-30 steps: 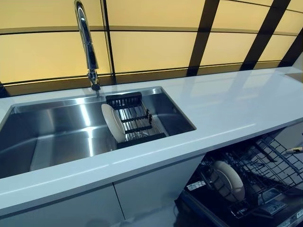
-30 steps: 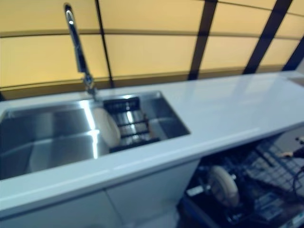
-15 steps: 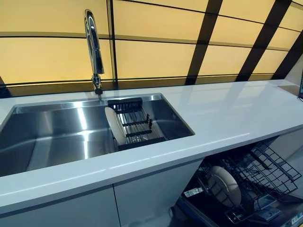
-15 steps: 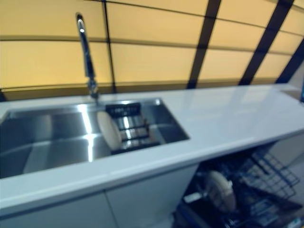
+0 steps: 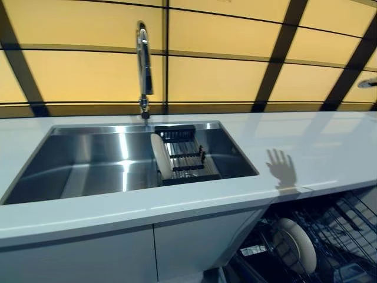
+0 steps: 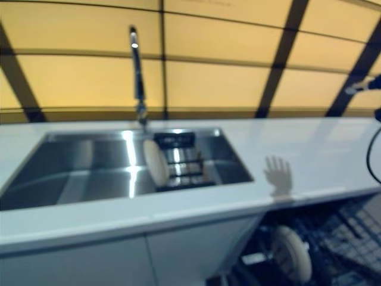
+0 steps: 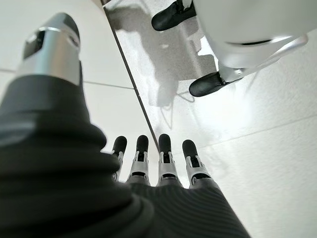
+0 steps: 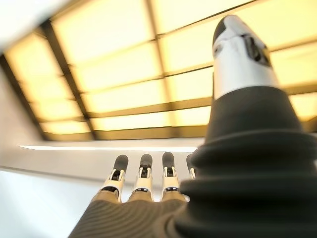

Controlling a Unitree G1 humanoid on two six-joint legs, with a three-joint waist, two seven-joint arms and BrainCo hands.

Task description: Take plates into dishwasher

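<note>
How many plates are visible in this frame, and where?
2. One plate stands on edge in the sink against the drying rack; the other plate stands in the open dishwasher rack. Others may be hidden.

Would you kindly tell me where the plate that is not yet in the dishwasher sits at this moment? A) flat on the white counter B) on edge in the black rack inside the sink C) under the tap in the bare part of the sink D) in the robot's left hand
B: the plate stands on edge at the end of the black rack in the sink, and both hands are empty.
</note>
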